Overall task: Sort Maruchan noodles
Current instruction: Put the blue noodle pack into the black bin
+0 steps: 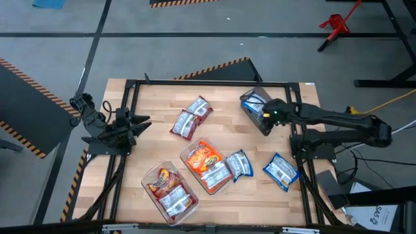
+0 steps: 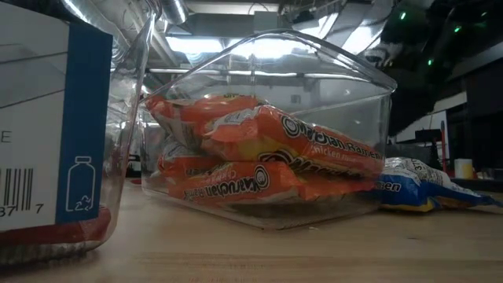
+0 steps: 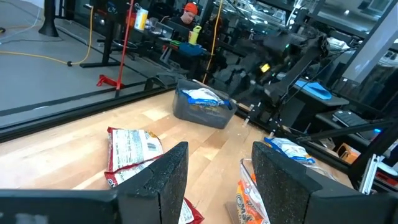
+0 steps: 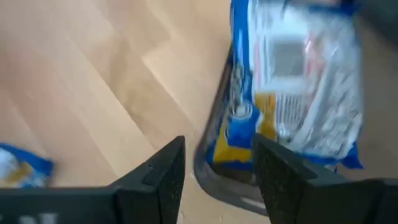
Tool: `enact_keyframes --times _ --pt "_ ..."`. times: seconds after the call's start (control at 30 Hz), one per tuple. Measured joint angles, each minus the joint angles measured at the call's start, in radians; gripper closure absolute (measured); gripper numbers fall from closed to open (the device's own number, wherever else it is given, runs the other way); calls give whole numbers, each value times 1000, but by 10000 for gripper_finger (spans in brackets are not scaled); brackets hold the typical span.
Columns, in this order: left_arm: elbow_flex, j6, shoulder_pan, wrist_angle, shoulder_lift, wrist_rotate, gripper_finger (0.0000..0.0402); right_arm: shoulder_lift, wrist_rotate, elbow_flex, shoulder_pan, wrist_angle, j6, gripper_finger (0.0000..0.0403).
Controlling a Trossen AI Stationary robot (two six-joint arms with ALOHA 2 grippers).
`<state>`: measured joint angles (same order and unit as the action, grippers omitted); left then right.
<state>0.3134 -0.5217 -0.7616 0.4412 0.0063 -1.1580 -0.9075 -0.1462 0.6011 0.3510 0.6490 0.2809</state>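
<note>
Several Maruchan packets show in the high view. Two maroon ones (image 1: 190, 117) lie on the bare table. Orange ones (image 1: 207, 162) fill a clear tub, and maroon ones (image 1: 170, 190) fill another. Two blue packets (image 1: 239, 164) (image 1: 281, 170) lie loose on the table. More blue packets (image 4: 292, 81) lie in the dark grey tub (image 1: 252, 104). My right gripper (image 1: 263, 122) (image 4: 217, 168) hangs open over that tub's near rim (image 4: 211, 168), holding nothing. My left gripper (image 1: 142, 123) (image 3: 217, 168) waits open at the table's left edge.
The clear tub of orange packets (image 2: 267, 157) fills the low view, with a blue packet (image 2: 424, 185) to its right and another clear tub (image 2: 55, 126) close on the left. A black frame (image 1: 208, 82) borders the table. A person (image 3: 186, 12) sits in the room beyond.
</note>
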Motion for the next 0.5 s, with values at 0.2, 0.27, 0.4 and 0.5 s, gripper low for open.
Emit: enact_keyframes --times 0.2,0.27,0.4,0.5 --pt "0 0 0 0 0 -1 230 93 -221 13 -40 -65 61 248" --pt "0 7 0 0 0 -4 230 92 -318 14 -36 -118 85 252" --pt "0 8 0 1 0 -11 230 41 -386 14 -36 -253 47 260" --pt "0 8 0 1 0 -11 230 -32 -418 14 -36 -305 35 264"
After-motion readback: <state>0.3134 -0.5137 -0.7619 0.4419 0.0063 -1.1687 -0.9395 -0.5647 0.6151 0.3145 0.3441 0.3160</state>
